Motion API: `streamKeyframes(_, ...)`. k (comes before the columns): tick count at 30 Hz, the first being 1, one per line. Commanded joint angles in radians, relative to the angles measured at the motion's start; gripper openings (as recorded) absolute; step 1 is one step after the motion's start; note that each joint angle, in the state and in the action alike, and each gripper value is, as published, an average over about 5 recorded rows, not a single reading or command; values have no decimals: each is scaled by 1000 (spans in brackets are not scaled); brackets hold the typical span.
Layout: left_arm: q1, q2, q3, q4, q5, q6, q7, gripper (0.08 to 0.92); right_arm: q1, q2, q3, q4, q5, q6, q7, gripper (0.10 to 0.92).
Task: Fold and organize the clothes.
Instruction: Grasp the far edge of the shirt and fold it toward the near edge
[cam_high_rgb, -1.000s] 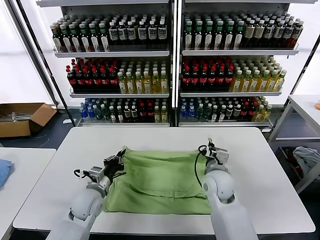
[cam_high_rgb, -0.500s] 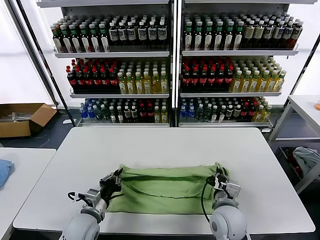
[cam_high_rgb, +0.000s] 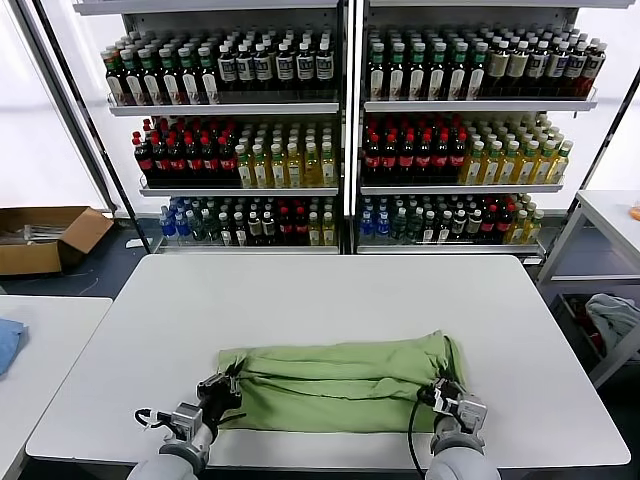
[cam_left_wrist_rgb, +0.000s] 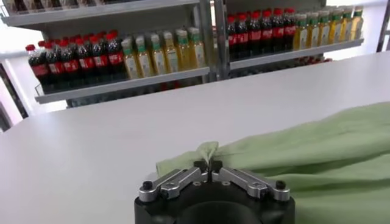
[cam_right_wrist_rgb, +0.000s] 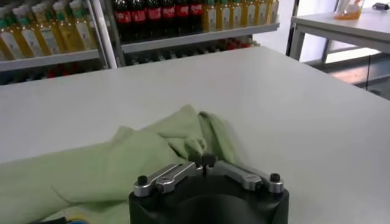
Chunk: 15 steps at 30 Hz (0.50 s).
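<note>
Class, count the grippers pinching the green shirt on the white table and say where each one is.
2. The left gripper pinches the green shirt's left end; the right gripper pinches its right end. None seem hidden.

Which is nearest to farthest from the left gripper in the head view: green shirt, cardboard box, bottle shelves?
From the left gripper:
1. Green shirt, pinched in it, near table edge.
2. Cardboard box, on the floor, far left.
3. Bottle shelves, behind the table.

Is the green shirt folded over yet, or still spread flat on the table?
Folded. The green shirt lies doubled into a low band near the table's front edge, the left gripper and right gripper pinching its corners.
</note>
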Motion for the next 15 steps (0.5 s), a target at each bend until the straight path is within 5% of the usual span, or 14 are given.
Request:
streamKeyframes(1, 11, -10, 4, -31, 41, -39, -3, 161, -38, 1, -4, -2, -80, 23, -24, 172)
streamKeyframes(15, 36, -68, -46, -132, 53, -3, -59, 568, -80, -32, 35, 230, -21, 112, -52, 579)
